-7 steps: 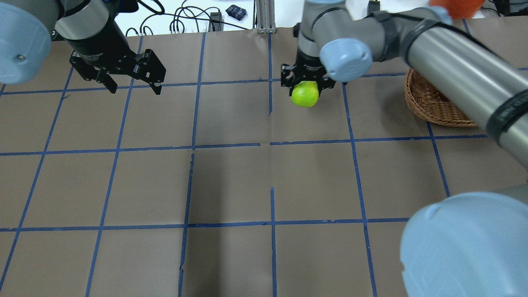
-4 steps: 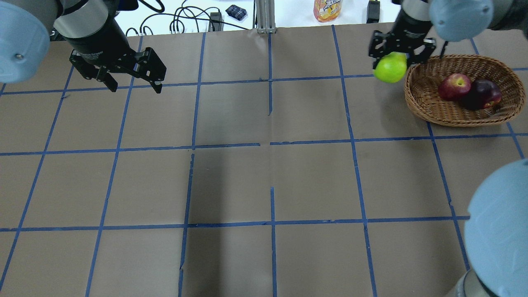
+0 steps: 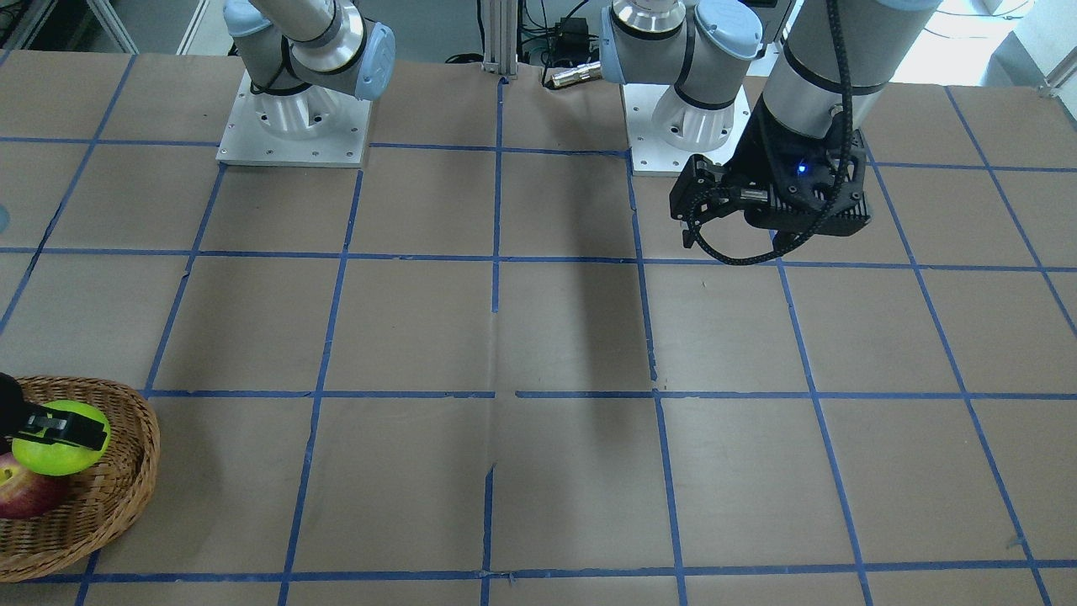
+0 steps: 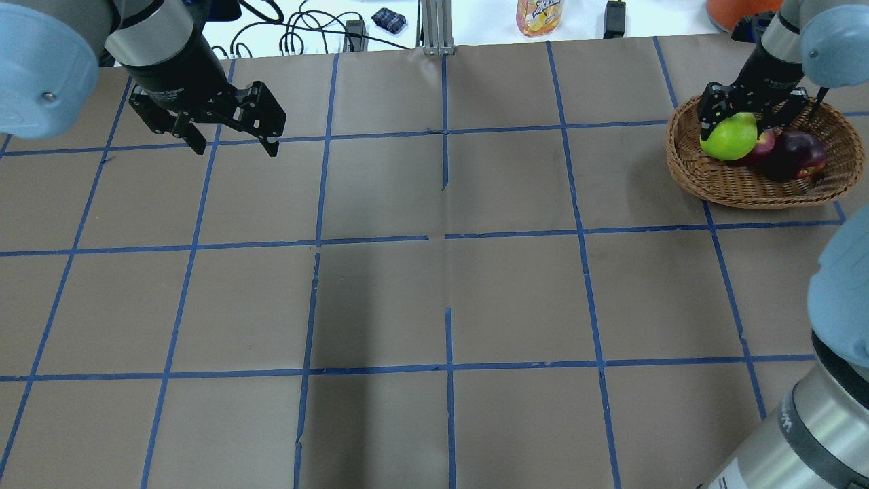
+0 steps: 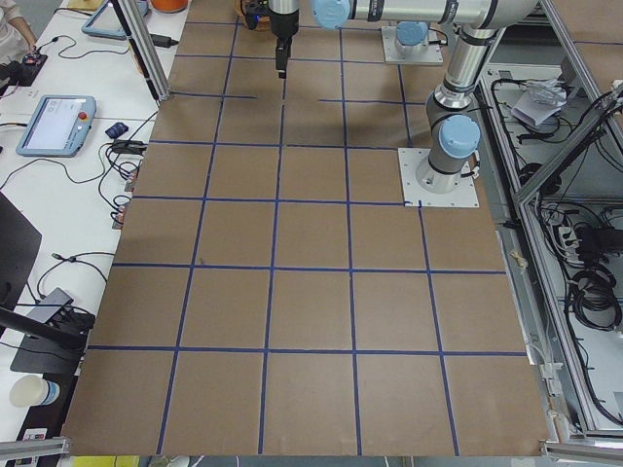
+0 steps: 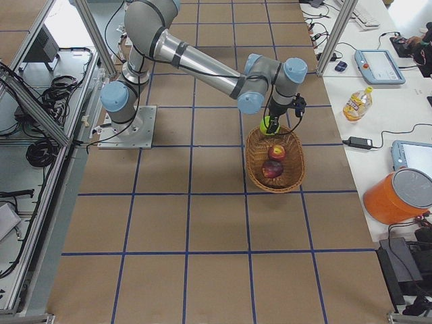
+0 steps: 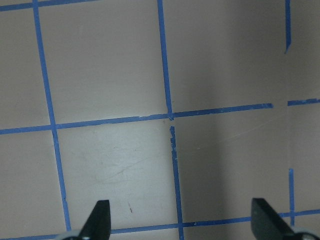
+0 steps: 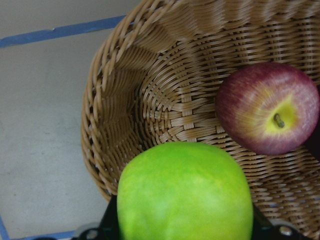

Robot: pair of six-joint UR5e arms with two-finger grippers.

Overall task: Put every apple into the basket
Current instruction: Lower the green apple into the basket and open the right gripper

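Observation:
The woven wicker basket (image 4: 747, 191) stands at the far right of the table. The red apple (image 4: 767, 140) and the dark maroon apple (image 4: 796, 155) lie in it. My right gripper (image 4: 738, 129) is shut on the yellow-green apple (image 4: 728, 138) and holds it over the basket's left part, just above the red apple. The right wrist view shows the green apple (image 8: 185, 195) above the basket's wall (image 8: 145, 95), with the red apple (image 8: 267, 107) beside it. My left gripper (image 4: 236, 148) is open and empty above the far left of the table.
A drink bottle (image 4: 538, 16) and an orange bucket (image 4: 740, 9) stand past the table's far edge, among cables. The brown table (image 4: 434, 292) carries a grid of blue tape. The front-facing view shows the basket (image 3: 126, 492) at its lower left corner.
My right gripper has carried the yellow-green apple to the right, from the table's middle to over the basket. The left gripper has shifted slightly and stays open.

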